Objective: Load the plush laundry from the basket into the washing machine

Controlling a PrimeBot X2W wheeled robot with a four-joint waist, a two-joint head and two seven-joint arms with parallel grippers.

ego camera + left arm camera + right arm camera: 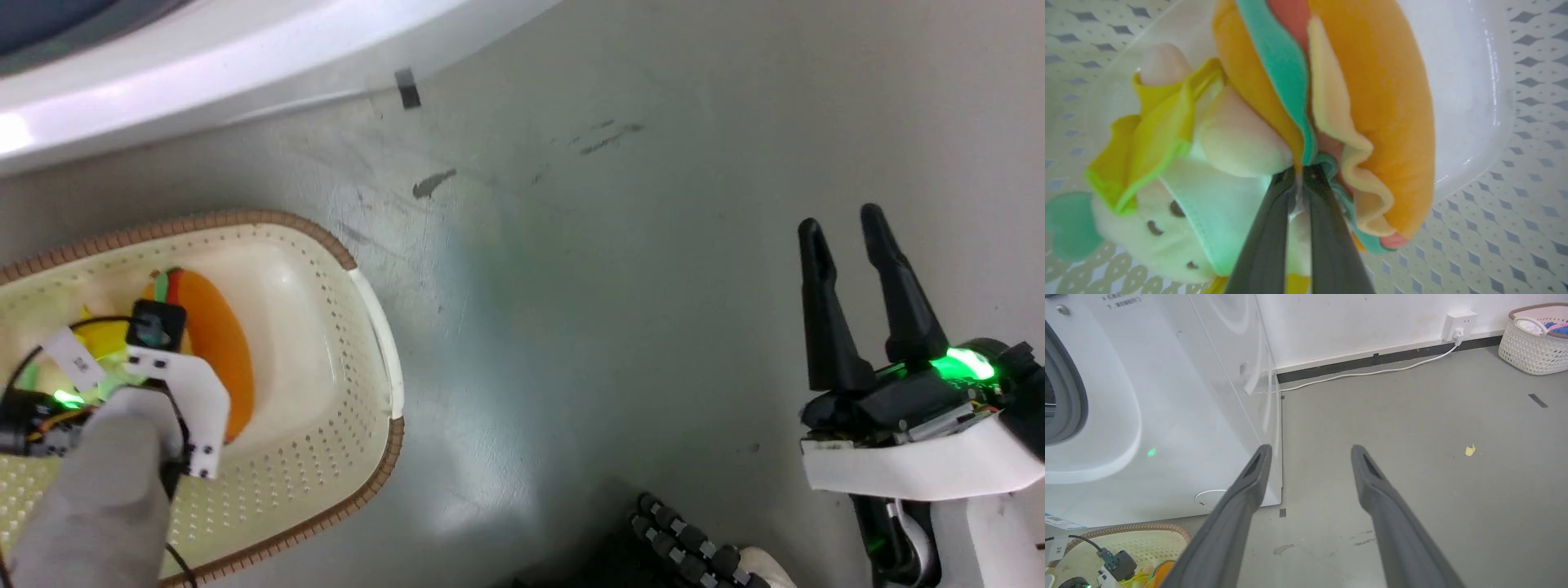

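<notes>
In the left wrist view, the left gripper point(1303, 179) has its two dark fingers drawn almost together, pinching the near edge of the plush laundry point(1372, 102), a soft bundle made of an orange hamburger plush with green, red and yellow layers and a pale pink figure with yellow parts. The tips bite where the green layer meets the orange bun. The burger stands on edge with its long axis slanting past the fingertips on their right, from upper left to lower right, and the pale figure lies just beside it to that view's left. Both rest on the floor of the small cream perforated plastic basket point(1515, 204). In the head view, the bundle sits in the basket's far end under the left wrist. The large white front-loading washing machine point(204, 57) lies beyond the basket's brown woven-look rim. The right gripper point(841, 224) hangs over the grey floor, well apart from the basket, jaws spread wide and empty. In the right wrist view, the washer's grey gasket point(1069, 396) shows at the left edge, above and beyond the basket corner. The left arm is clearly the nearer one, so the lift and carry toward the drum would likely fall to it.
</notes>
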